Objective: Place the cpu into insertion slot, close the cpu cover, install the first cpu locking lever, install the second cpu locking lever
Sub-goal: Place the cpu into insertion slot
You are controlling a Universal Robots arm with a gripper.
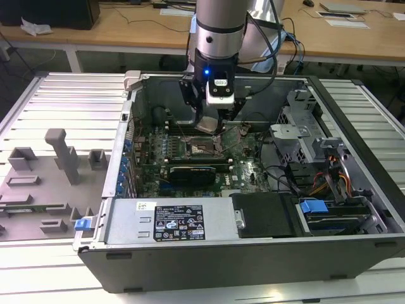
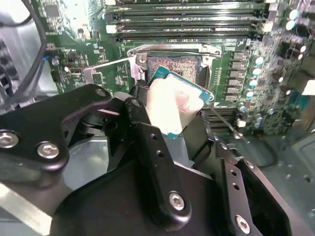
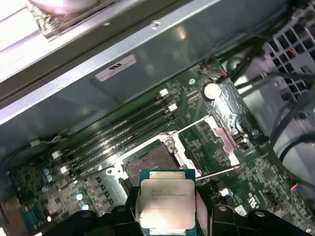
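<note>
My gripper (image 1: 208, 121) is shut on the cpu (image 1: 207, 126), a thin silver square with a green rim, and holds it just above the motherboard inside the open computer case. In both wrist views the cpu (image 3: 167, 196) (image 2: 183, 96) sits clamped between the black fingers (image 3: 205, 209), tilted, a short way from the insertion slot (image 3: 147, 162) (image 2: 173, 66). The slot's pin field is bare. The cpu cover (image 3: 219, 135) (image 2: 110, 73) is swung open to one side of the slot. A thin locking lever (image 3: 216, 172) stands raised beside the slot.
Long black memory slots (image 3: 123, 132) run along one side of the socket. The case wall (image 1: 136, 95), a grey power supply (image 1: 171, 221), drive cages (image 1: 297, 136) and cables (image 1: 329, 177) ring the board. A grey fixture tray (image 1: 44, 183) lies at the exterior view's left.
</note>
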